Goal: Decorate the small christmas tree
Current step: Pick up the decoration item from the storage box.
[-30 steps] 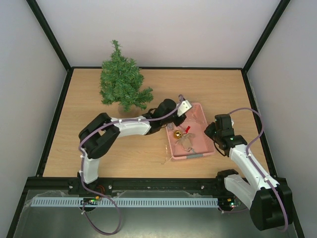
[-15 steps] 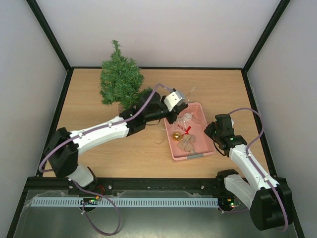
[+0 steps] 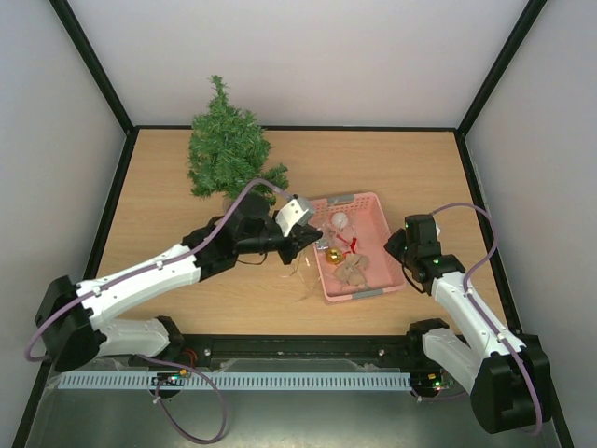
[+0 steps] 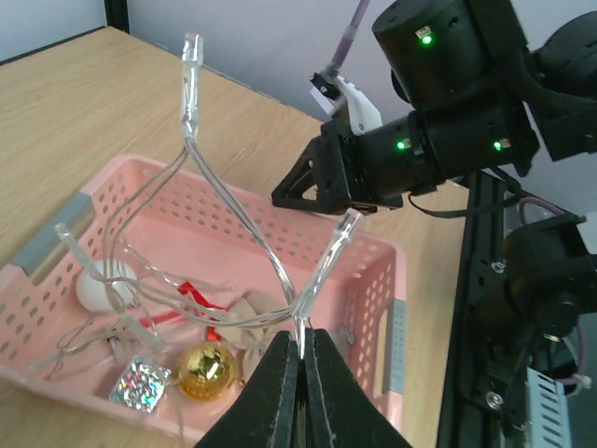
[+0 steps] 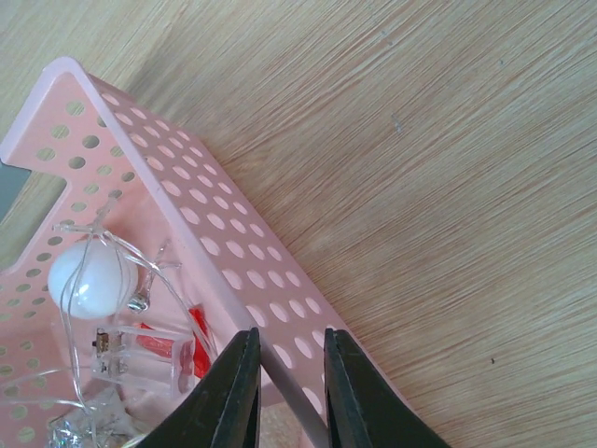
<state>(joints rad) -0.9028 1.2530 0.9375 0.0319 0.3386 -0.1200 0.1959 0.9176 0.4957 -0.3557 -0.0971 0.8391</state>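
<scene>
**Top view, read near to far.** Right hand [image 5: 289, 341]: fingers narrow, pinched on the wall of the pink basket [image 3: 359, 295] at its 3 o'clock side, apparently to steady it. Left hand [image 4: 300, 343]: fingers closed on a clear light string [image 4: 191, 89] at the basket's 9 o'clock edge. The strand rises in loops from the grip and trails back among the contents, which include a gold bauble [image 4: 205, 366] and a white ball [image 5: 90, 277]. The small christmas tree [image 3: 229, 154] stands at the far side of the desk [image 3: 159, 205], toward 11 o'clock from the basket and well apart from the right hand. No ornament shows on it.

**Step in hand, as judged:** drawing the lights out of the basket; decoration has not begun.

**Next move:** lift the string clear of the other ornaments, carry it toward 11 o'clock, and drape it over the branches without toppling the tree.
</scene>
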